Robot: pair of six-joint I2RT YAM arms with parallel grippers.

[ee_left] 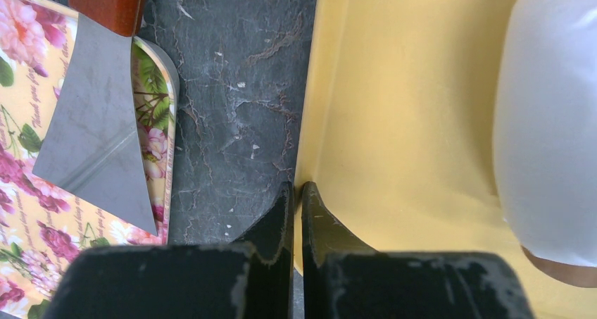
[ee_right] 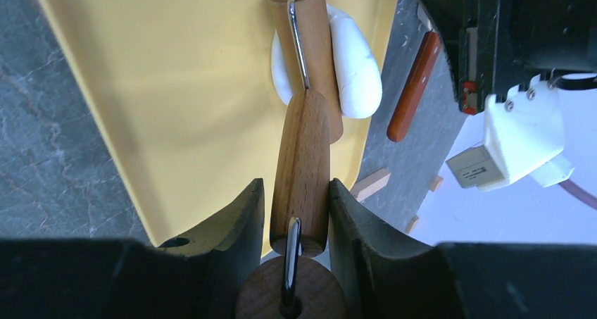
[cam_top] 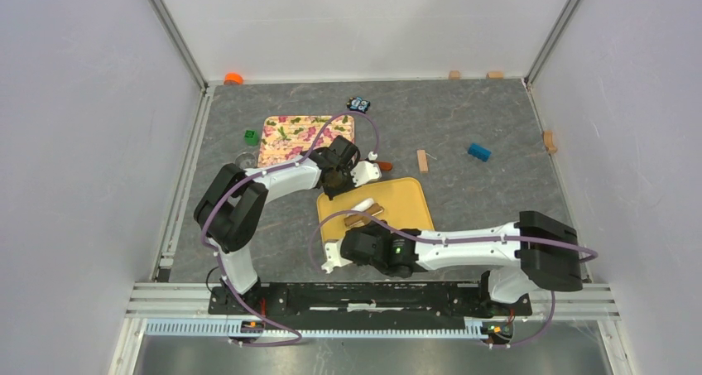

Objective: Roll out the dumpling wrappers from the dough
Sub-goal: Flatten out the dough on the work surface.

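Flattening step: the right tool (ee_right: 296, 192), part-open, grips the wooden roller (ee_right: 304, 157) resting on the dough (ee_right: 359, 72) near the yellow board's (ee_right: 176, 86) far edge, while the left tool (ee_left: 297, 192) is shut on that board's rim, holding it; next likely calls for firm downward rolling.

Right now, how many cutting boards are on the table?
2: a yellow board in the middle, holding the dough, and a flowered board beyond it to the left. No others show.
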